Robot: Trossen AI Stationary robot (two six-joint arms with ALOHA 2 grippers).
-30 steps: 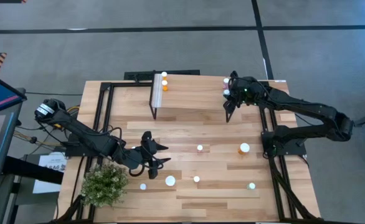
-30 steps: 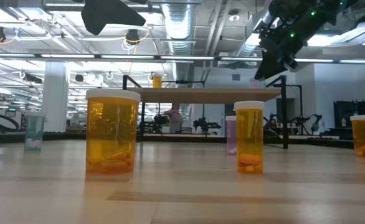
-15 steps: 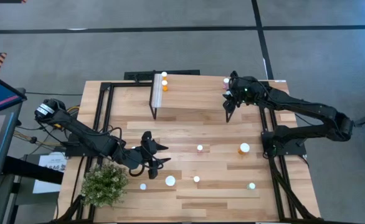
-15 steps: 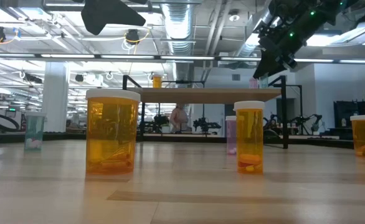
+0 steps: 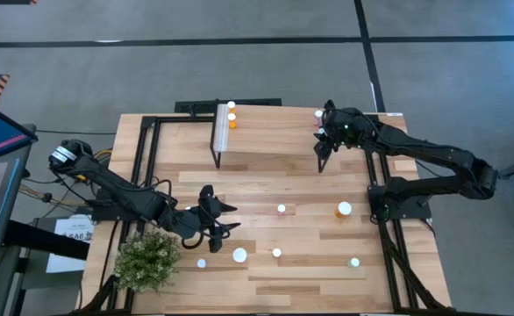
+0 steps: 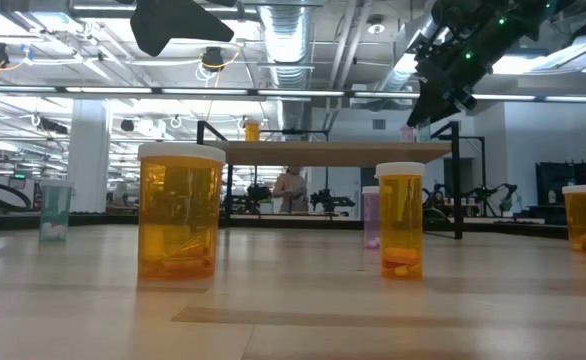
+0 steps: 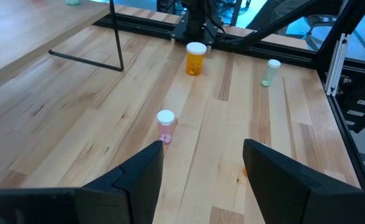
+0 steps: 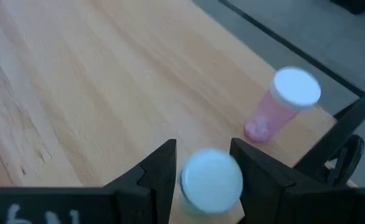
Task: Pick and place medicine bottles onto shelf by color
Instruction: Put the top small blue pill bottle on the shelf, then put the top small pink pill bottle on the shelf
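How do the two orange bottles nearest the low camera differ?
The left orange bottle is wider than the right orange bottle and looks bigger. The left one's white cap reaches slightly higher in the low view; the right one's cap sits a little lower. The few pills in the right one show clearly at its bottom; the left one's contents are harder to make out. Both stand upright on the table, with see-through orange bodies and white caps.

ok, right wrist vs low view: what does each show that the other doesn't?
Only the right wrist view: the top surface of the shelf.

Only the low view: the big orange bottle and the slimmer orange bottle on the table, a person in the room behind.

Both: the shelf, the right end effector, the white-capped bottle at its fingers, and the pink bottle beside it.
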